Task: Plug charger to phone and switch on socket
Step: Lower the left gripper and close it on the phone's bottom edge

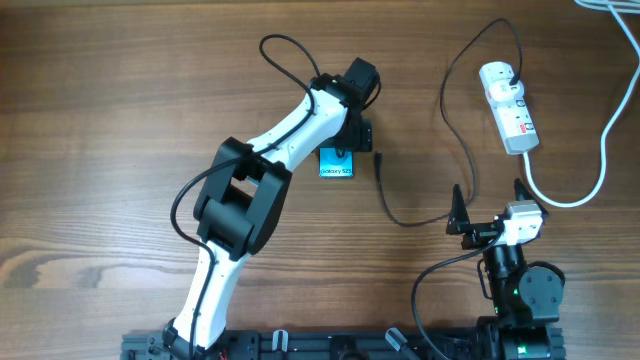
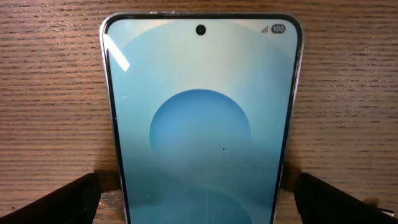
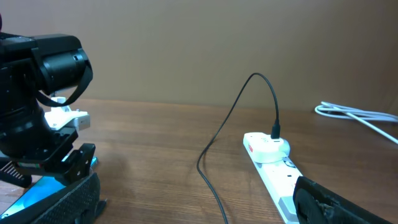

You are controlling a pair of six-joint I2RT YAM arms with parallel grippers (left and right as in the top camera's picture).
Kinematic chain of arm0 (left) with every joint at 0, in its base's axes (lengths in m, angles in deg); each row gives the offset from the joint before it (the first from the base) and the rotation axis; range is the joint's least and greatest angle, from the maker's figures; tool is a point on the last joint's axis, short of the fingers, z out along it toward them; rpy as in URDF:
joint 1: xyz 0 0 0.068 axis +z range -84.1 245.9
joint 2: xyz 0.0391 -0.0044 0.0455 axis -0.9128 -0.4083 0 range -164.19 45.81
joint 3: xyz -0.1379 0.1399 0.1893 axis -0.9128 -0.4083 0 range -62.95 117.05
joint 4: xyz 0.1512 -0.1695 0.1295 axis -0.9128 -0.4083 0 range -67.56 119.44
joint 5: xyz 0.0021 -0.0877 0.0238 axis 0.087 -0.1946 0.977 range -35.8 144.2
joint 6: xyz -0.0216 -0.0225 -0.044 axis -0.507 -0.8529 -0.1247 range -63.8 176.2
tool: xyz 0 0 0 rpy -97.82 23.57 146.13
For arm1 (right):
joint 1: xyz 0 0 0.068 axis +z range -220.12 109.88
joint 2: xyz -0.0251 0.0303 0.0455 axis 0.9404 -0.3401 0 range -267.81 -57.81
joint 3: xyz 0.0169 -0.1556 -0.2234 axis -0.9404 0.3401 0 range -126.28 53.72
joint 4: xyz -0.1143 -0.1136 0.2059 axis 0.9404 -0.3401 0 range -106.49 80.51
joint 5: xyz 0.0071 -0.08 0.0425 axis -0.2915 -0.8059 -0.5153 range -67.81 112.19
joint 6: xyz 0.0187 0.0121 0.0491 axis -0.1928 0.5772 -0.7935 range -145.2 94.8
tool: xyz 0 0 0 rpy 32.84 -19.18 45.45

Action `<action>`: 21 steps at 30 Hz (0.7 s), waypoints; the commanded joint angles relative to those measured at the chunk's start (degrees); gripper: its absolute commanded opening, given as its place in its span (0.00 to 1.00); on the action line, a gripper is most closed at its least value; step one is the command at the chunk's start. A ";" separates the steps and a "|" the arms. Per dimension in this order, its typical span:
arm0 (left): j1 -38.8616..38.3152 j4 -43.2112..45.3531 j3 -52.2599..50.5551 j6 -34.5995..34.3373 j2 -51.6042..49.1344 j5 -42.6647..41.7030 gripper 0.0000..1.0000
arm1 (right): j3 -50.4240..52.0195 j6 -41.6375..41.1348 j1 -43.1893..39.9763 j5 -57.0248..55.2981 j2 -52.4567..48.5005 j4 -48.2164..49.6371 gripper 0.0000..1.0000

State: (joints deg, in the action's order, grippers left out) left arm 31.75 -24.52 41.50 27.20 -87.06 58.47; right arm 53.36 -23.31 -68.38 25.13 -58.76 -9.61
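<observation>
1. only the phone end is undone, by my reading: the charger (image 1: 400, 221) is plugged into the socket, and its plug tip (image 1: 379, 160) is just beside the phone (image 1: 336, 166) but not in it.
2. the phone lies flat on the desk under the left arm. the left tool (image 2: 198, 199) is spread open with one finger either side of the phone. a sliver of desk shows between each finger and the phone's edge, so it grips nothing.
3. the right tool (image 3: 202, 202) is also wide open and empty. it sits well above the desk, between the phone and the socket (image 1: 508, 108), with the charger running close by.
4. the step in hand looks like steadying the phone. next, i judge, the left tool should close on the phone's sides while the right one takes the cable near its tip and lines it up with the port.
5. hard to tell:
   - the port itself is not visible. the phone's near end is cut off in the left wrist view, though overhead it is in clear view.
   - the tip's orientation is too small to read.
   - whether the socket's switches are on or off cannot be made out.
</observation>
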 commanded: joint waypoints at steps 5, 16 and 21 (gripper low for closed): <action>-0.50 -1.14 -0.35 0.26 -2.91 0.39 1.00 | 0.07 1.07 0.28 0.02 0.15 0.13 1.00; -0.50 -0.44 -0.35 0.26 -2.91 0.35 1.00 | 0.07 1.07 0.28 0.02 0.15 0.13 1.00; -0.52 -0.50 -0.35 0.24 -2.91 0.35 0.92 | 0.07 1.09 0.28 0.04 0.15 0.13 1.00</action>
State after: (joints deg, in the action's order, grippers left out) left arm 31.66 -24.71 41.50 27.18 -87.09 58.69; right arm 53.36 -23.33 -68.38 25.13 -58.76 -9.61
